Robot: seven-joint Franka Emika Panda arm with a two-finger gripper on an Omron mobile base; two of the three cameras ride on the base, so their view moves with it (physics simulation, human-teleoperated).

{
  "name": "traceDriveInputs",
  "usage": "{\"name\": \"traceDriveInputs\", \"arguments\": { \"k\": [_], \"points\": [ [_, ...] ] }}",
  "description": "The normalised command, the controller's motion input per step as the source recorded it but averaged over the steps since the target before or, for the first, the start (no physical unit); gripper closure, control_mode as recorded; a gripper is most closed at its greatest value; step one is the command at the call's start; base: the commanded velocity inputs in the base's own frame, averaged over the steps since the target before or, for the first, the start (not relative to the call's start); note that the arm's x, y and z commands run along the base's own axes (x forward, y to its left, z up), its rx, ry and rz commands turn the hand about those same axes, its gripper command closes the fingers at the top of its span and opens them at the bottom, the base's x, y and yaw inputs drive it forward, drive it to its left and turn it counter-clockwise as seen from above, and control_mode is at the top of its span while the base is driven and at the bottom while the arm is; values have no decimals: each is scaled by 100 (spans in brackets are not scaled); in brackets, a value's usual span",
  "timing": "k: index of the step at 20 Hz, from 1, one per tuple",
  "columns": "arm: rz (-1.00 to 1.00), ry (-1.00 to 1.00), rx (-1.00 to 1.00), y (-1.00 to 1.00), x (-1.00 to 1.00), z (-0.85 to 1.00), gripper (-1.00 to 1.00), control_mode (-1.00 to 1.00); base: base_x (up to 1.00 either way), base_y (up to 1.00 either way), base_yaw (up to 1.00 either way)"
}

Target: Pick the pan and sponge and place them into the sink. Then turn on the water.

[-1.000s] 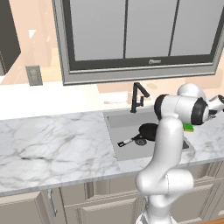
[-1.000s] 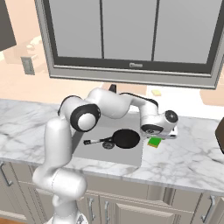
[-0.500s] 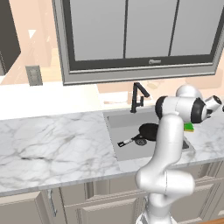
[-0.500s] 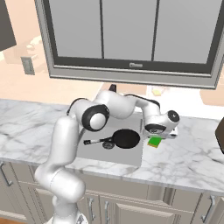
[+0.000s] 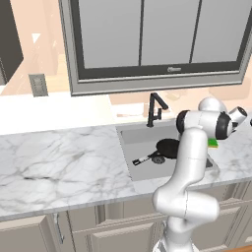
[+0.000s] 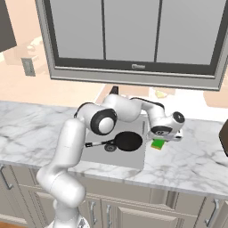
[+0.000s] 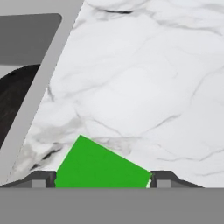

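Note:
The black pan (image 5: 167, 147) lies in the grey sink (image 5: 129, 134), its handle pointing to the left; it shows too in the right base view (image 6: 128, 140) and at the left edge of the hand view (image 7: 13, 100). The green sponge (image 6: 157, 144) lies flat on the marble counter just right of the sink (image 6: 100, 153). My gripper (image 6: 160, 139) reaches down over it. In the hand view the sponge (image 7: 103, 168) spans the whole gap of my gripper (image 7: 103, 180), a fingertip against each side. Water is out of view at the black faucet (image 5: 155, 108).
White marble counter (image 5: 59, 162) stretches left of the sink and continues to the right (image 6: 191, 160). A wide window (image 6: 129, 35) stands behind the faucet (image 6: 114, 90). A dark object (image 6: 224, 138) sits at the far right edge of the counter. Cabinet fronts run below.
The hand has settled lower over the sponge and the fingers have come in against its sides. Pan and sponge lie where they were.

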Motion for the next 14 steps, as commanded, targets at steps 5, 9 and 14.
{"name": "traceDriveInputs", "arguments": {
  "k": [5,9,14],
  "points": [
    [0,1,0,0,23,-40,-100,-100,0,0,0],
    [0,1,0,0,20,-36,-100,-100,0,0,0],
    [0,0,6,2,6,-19,-100,-100,0,0,0]
  ]
}}
